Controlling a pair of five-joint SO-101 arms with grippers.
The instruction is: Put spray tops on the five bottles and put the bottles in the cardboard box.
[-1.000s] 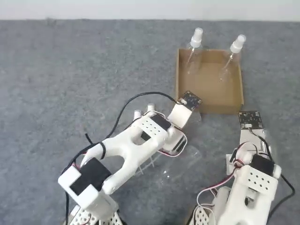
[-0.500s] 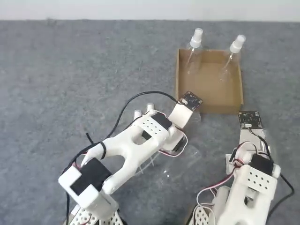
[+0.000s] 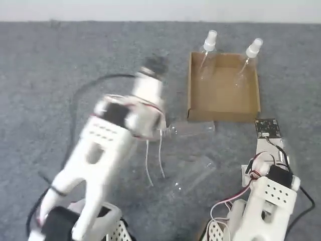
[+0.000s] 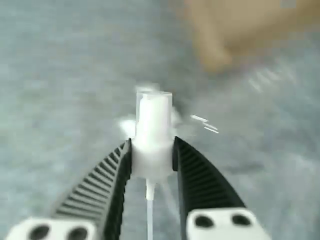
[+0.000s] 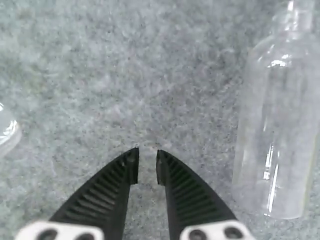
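The left gripper (image 4: 152, 145) has its jaws clamped on a white plastic spray top (image 4: 154, 117), held above the grey carpeted table (image 3: 60, 60) near the brown cardboard box (image 3: 223, 114), where 2 clear spray-topped bottles (image 3: 206, 50) stand at the far wall. The right gripper (image 5: 146, 159) sits low over the carpet, jaws almost together on nothing, just beside a clear plastic bottle (image 5: 272, 125); another clear bottle (image 3: 189, 129), seemingly on its side, lies by the box's near wall
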